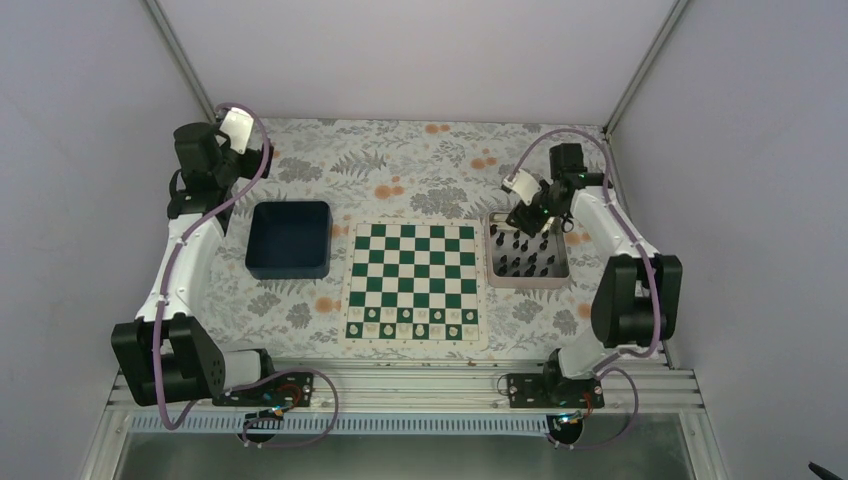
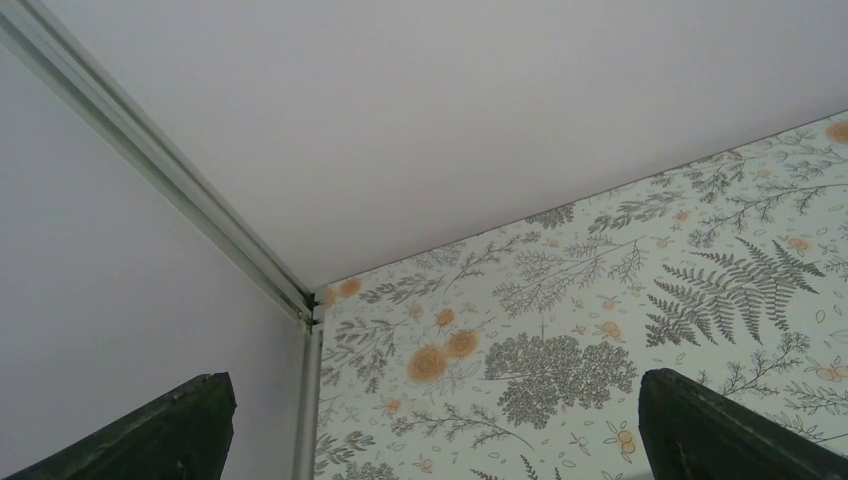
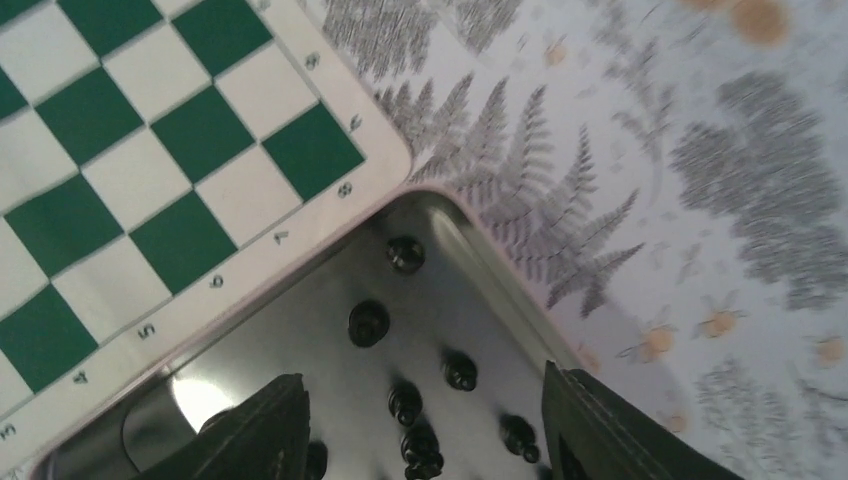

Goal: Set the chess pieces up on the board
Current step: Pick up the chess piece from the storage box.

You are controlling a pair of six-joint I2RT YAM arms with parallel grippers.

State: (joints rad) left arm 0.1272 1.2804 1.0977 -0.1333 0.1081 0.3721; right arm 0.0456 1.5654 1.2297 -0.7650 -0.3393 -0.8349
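Right end effector (image 3: 425, 385) half open, empty, over chess pieces (image 3: 368, 323) in tray (image 3: 290, 340). Centre on one piece, drop straight, avoid neighbours. Left end effector (image 2: 435, 390) open, empty.

Plain lilac walls (image 1: 420, 55) stand at 9, 12 and 3 o'clock. A fern-and-flower printed cloth (image 1: 400, 165) spreads between them; aluminium posts (image 1: 180, 50) rise at 11 and 1 o'clock.

chess pieces (image 1: 516, 266) in tray (image 1: 527, 285), right of board (image 1: 414, 262)
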